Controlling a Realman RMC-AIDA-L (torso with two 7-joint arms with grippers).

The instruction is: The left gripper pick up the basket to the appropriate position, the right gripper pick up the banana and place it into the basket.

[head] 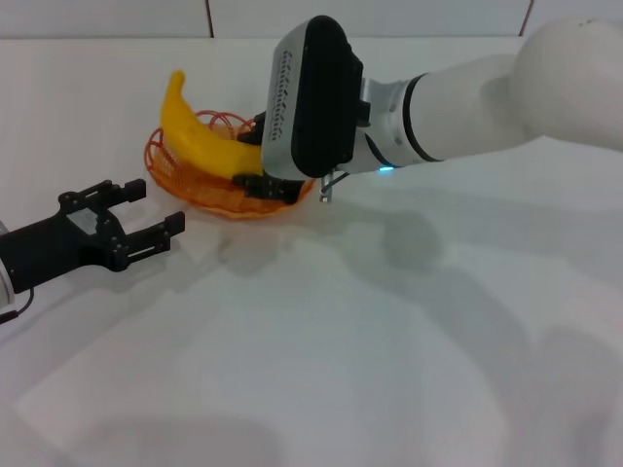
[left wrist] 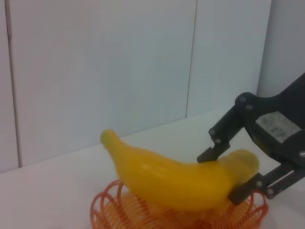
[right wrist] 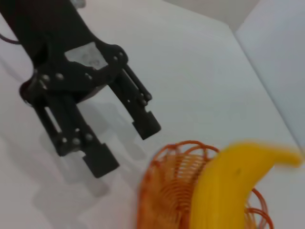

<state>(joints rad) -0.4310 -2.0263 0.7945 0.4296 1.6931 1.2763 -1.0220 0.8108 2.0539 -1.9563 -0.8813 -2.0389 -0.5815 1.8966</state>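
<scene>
The banana (head: 200, 136) lies across the orange basket (head: 170, 173), which sits on the white bench (head: 389, 331) toward the far left. Its pointed tip juts up past the far-left rim. The right gripper (left wrist: 238, 171) reaches in from the right, jaws closed around the banana's near end over the basket. The left gripper (head: 146, 216) hangs just near-left of the basket, apart from it, jaws spread wide and holding nothing.

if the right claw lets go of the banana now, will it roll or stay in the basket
Probably stays: the banana already lies across the basket, though one end overhangs the rim and may rock. Its smooth skin could slip as the right gripper opens.
</scene>
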